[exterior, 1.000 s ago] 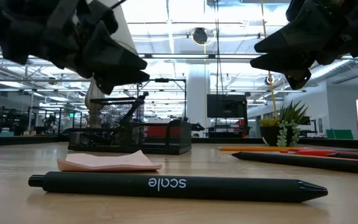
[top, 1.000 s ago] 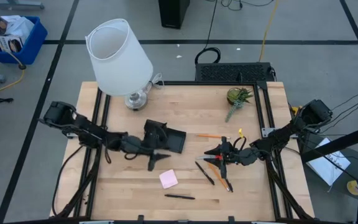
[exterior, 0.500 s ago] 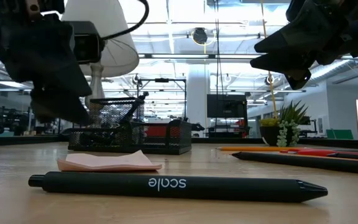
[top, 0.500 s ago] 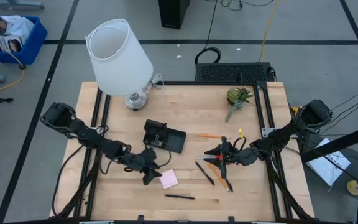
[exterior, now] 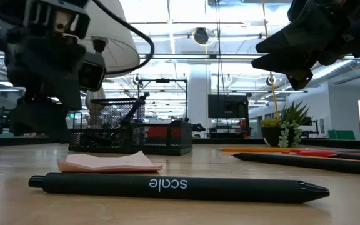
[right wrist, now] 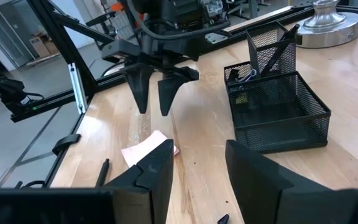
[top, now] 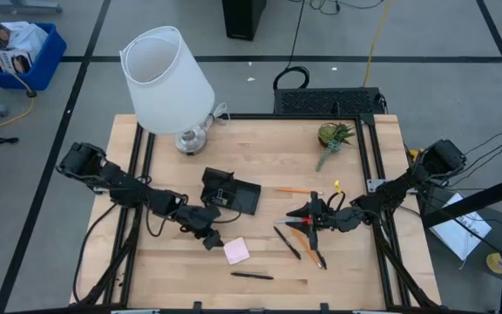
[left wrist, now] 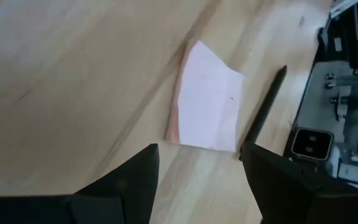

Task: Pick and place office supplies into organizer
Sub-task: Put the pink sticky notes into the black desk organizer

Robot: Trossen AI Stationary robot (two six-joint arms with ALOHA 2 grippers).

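Sticky-note pad (left wrist: 207, 101) flat on table — left claw (left wrist: 199, 167) just beside (fingers apart, empty).

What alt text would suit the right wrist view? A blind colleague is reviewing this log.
The left gripper hangs with its jaws open and pointing down, just above a pink sticky-note pad on the wooden table. A black mesh organizer stands nearby with a pen upright in it, and the right gripper's own open jaws frame the foreground.
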